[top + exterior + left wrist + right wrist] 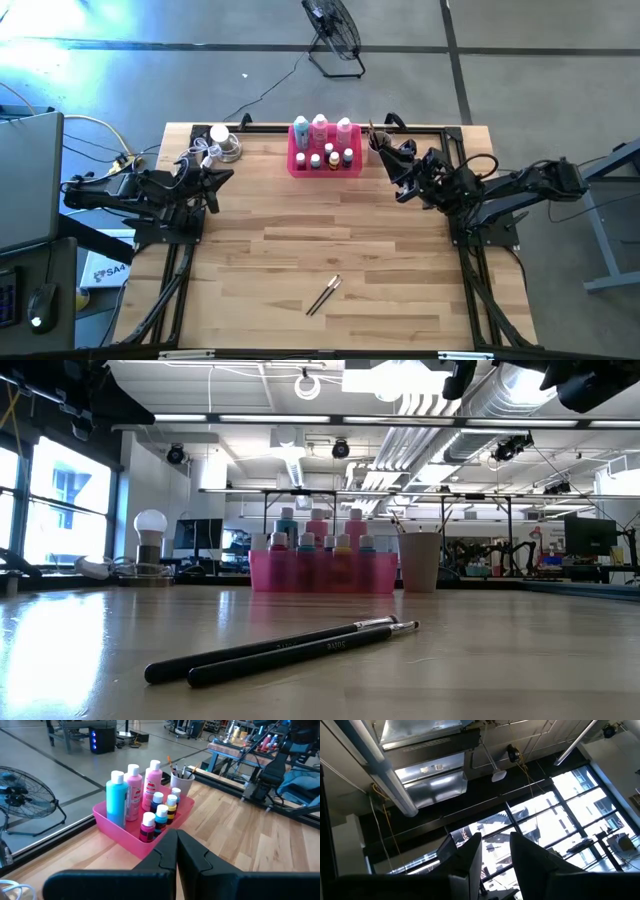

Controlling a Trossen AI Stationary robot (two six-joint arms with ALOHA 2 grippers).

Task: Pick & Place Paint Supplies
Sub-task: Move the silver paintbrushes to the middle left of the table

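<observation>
High view first: we see the pink tray [325, 165] at the far middle of the counter [300, 260], already loaded with three tall white-capped bottles [320, 130] along its back and a cluster of tiny bottles [332, 158] in front of them, so most of the paint supplies look sorted. Just beside the tray's right end stands the pale cup [418, 561], with brush handles sticking out of it in the left wrist view. What remains out of place, in our judgement, is the pair of dark paintbrushes [324, 295], lying side by side and touching on the near middle of the counter, well apart from the tray and from both arms.

Our left gripper [176, 851] hovers over the counter's left side, its fingers pressed together on nothing, pointing toward the tray; it looks parked and waiting. Our right gripper [383, 140] hovers near the cup at the tray's right end, tilted upward so its wrist camera sees only ceiling and windows. Its fingers [470, 860] stand partly apart, and nothing shows between them. We read that raised, empty pose as a parked one, leaving the two brushes as the likely next pick.
</observation>
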